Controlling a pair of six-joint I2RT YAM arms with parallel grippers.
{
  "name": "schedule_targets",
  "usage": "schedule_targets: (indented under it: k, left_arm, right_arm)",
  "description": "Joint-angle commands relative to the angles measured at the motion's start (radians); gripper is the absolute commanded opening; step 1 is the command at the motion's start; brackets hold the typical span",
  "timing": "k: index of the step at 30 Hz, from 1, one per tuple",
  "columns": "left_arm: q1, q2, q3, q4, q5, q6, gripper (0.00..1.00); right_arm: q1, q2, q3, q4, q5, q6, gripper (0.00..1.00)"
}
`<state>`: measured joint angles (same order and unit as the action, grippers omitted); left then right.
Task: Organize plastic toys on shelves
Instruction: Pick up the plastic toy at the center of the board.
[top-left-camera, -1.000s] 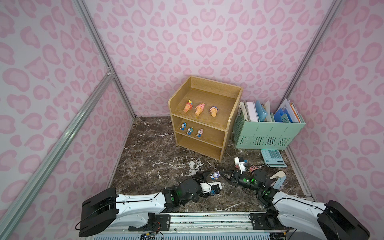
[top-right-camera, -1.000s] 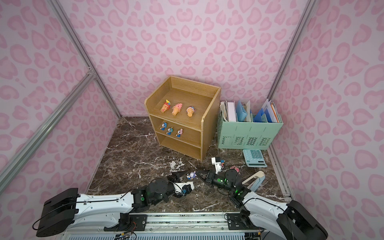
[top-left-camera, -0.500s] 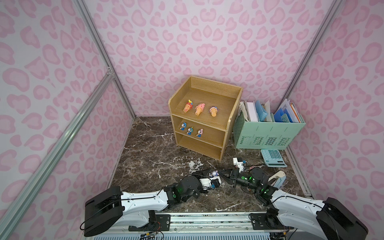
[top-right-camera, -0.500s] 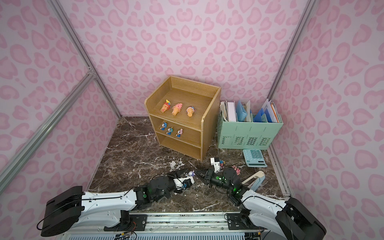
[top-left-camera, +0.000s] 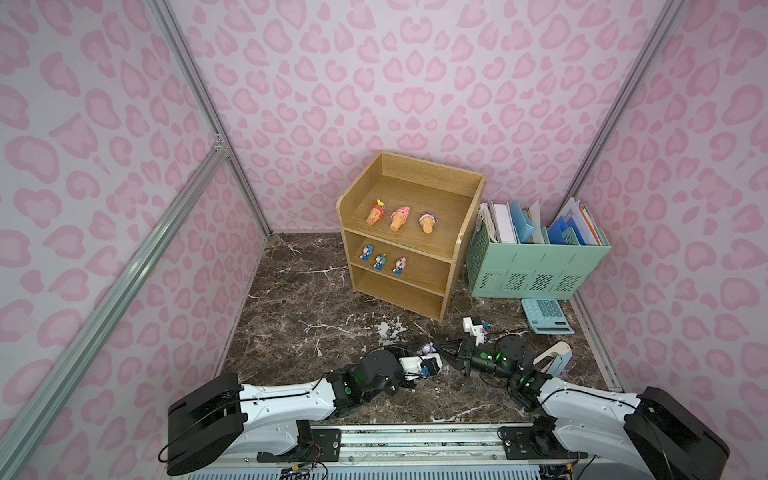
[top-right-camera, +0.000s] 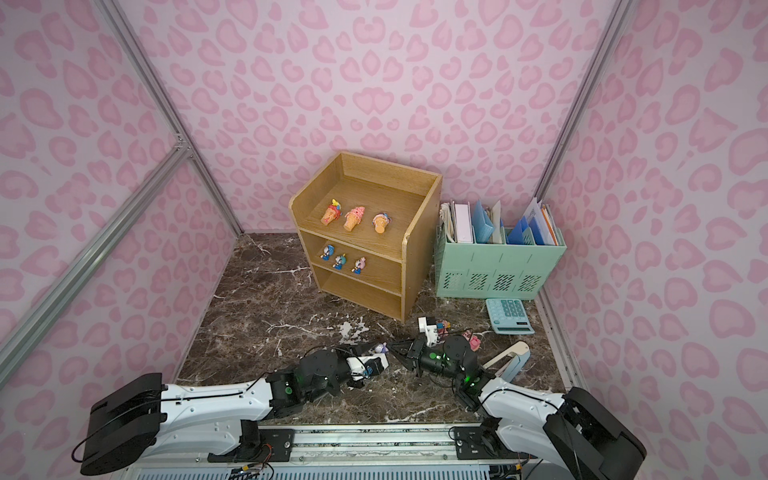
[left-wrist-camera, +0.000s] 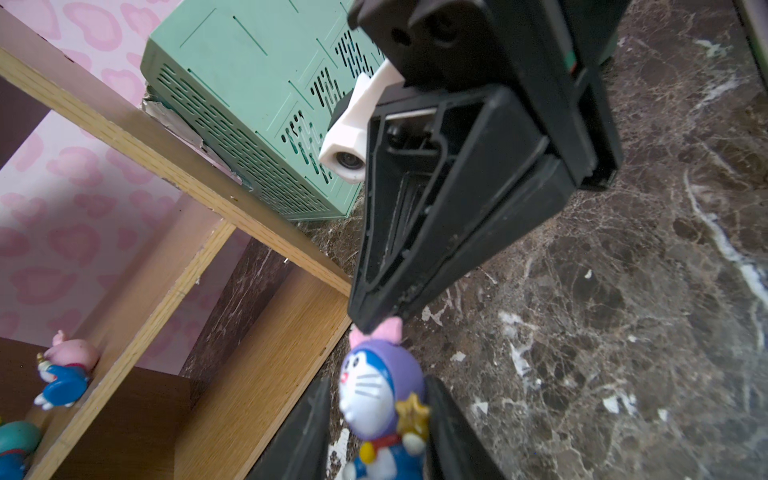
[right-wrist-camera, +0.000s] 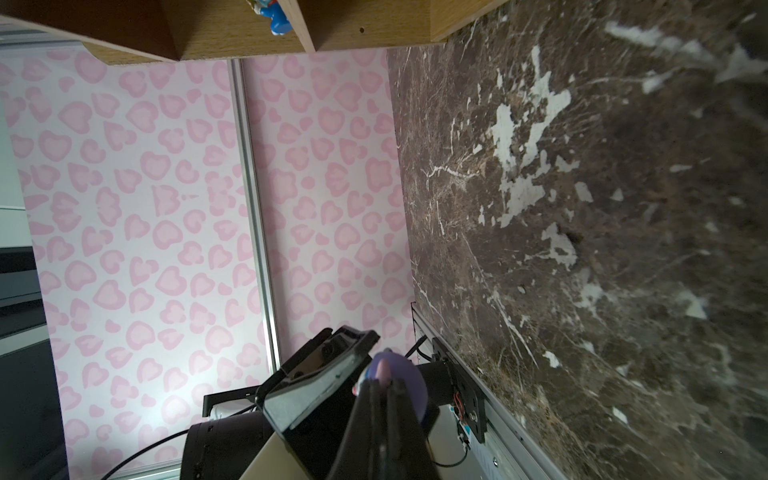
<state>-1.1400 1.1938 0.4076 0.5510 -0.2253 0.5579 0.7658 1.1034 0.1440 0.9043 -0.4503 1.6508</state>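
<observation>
figurine (left-wrist-camera: 382, 399) face-on in left wrist view, mere speck in top views

cones (top-left-camera: 400, 219): top tier | blue figurines (top-left-camera: 379, 262): middle tier | hooded figurine (left-wrist-camera: 380, 399): off shelves (top-left-camera: 440, 195)

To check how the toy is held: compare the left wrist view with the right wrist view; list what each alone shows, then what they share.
Left wrist only: the hooded figurine's face and gold star, the green organizer, the pink head of a shelved toy. Right wrist only: the back of the purple hood, the wall's metal post. Both: the right gripper shut on the figurine's pink bow, the left gripper beside it, contact unclear, the shelves, the marble tabletop, the pink wall.
</observation>
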Motion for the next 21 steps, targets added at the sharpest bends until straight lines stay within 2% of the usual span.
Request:
schedule_targets:
  k: [1,9,15,18,21]
  left_arm:
    - [0.002,-0.001,0.009,-0.003,0.017,-0.010,0.41]
    - [0.004,-0.020,0.011,-0.030,0.030,-0.019,0.29]
    - [0.015,-0.048,0.032,-0.089,0.032,-0.056,0.27]
    - [0.028,-0.059,0.057,-0.127,0.012,-0.095,0.27]
    - [0.045,-0.068,0.089,-0.151,-0.077,-0.192,0.27]
  right_arm:
    - [0.003,0.003,0.006,0.044,0.001,0.013,0.00]
    - [0.010,0.007,0.003,0.063,0.001,0.014,0.00]
    - [0.010,-0.005,-0.007,0.079,0.005,-0.007,0.13]
    - [0.000,-0.025,-0.015,0.082,0.011,-0.035,0.23]
    - [-0.052,-0.082,-0.018,0.004,-0.016,-0.108,0.30]
